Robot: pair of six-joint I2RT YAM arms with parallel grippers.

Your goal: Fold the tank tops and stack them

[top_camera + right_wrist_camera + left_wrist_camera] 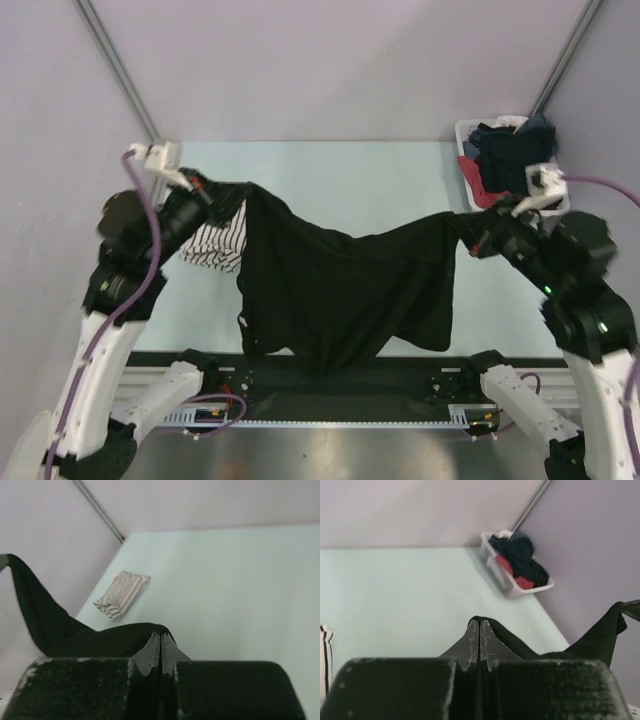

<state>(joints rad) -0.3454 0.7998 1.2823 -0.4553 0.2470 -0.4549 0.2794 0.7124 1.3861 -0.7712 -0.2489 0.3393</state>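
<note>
The black tank top hangs stretched in the air between both arms, sagging in the middle and draping toward the table's near edge. My left gripper is shut on its left corner; black cloth wraps the closed fingertips. My right gripper is shut on the right corner, with black fabric trailing off to the left of it. The white tank top with black stripes lies folded on the table at the left, partly behind the black one, and shows again as a small bundle.
A white basket filled with dark and red clothes stands at the table's back right corner, also seen as the basket. The pale green tabletop stretches behind the hanging cloth. Metal frame poles rise at both back corners.
</note>
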